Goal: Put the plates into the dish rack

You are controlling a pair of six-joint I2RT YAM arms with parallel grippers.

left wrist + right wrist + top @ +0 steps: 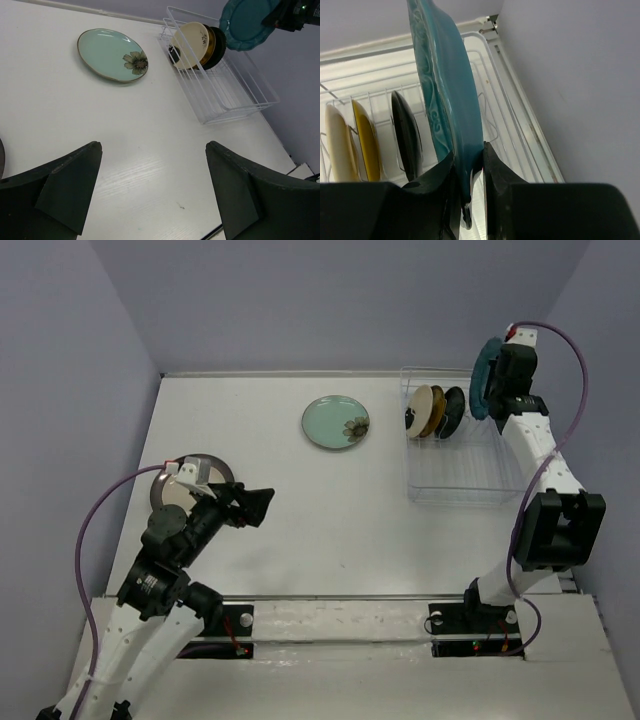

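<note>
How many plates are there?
6: cream plate, amber plate, black plate in the dish rack; teal plate in right gripper; mint plate on table; grey-rimmed plate partly under left arm.

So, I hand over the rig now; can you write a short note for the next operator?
Left fingers: open, empty, near the grey-rimmed beige plate lying flat on the white table.
Right fingers: shut on the scalloped dark teal plate, held upright above the clear wire dish rack.
Done: cream plate, amber plate, black plate stand in the rack.
Left to do: slot the teal, then the flat pale mint flower plate, then the beige.
</note>
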